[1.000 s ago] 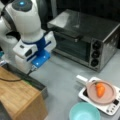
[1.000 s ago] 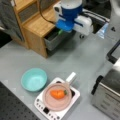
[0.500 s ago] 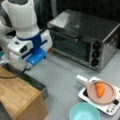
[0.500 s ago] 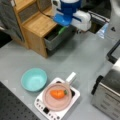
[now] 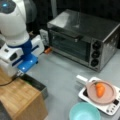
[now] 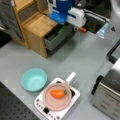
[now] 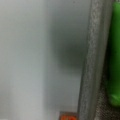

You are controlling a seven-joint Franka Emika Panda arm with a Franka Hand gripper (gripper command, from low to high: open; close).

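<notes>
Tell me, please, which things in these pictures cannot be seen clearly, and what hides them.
- Gripper: its fingers show in no view; in both front views the arm's white and blue wrist body covers them.
- Open drawer: in a front view the arm hides most of its inside; only a bit of green shows.
- Green thing: the wrist view's right edge cuts it off; what it is cannot be told.
- Orange thing: cut off by the wrist view's bottom edge.

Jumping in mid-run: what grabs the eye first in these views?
The white-and-blue arm looms at a front view's left, above an open grey drawer of the wooden cabinet; a green thing lies inside it. An orange carrot sits in a pink pan on a white hob. The pincer is hidden.
</notes>
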